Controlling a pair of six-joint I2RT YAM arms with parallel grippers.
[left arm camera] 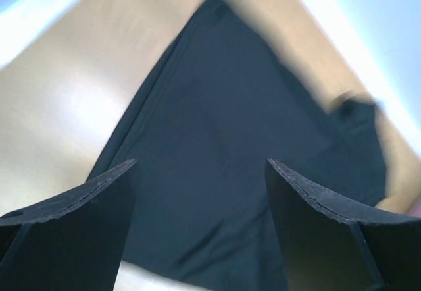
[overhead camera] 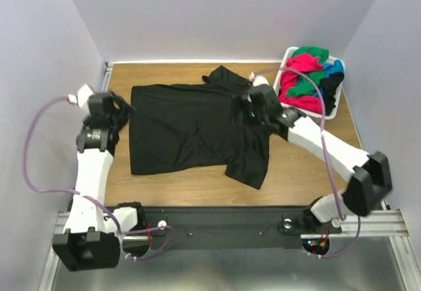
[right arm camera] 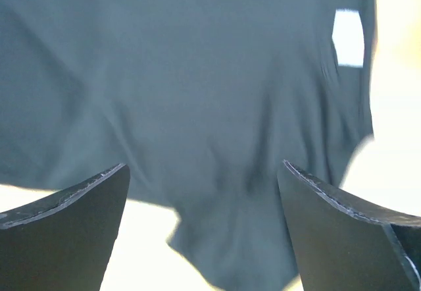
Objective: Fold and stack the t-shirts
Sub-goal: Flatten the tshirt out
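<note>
A black t-shirt lies spread out on the wooden table, sleeves toward the right. My left gripper hovers at the shirt's left edge, open, with nothing between its fingers. In the left wrist view the black t-shirt fills the space beyond the left gripper. My right gripper is over the shirt's right part, open and empty. The right wrist view is blurred; the right gripper hangs over the black t-shirt, whose white neck label shows at the upper right.
A white slatted basket stands at the back right corner, holding a heap of pink-red, green, blue and black shirts. Walls close off the table on the left, back and right. A black rail runs along the near edge.
</note>
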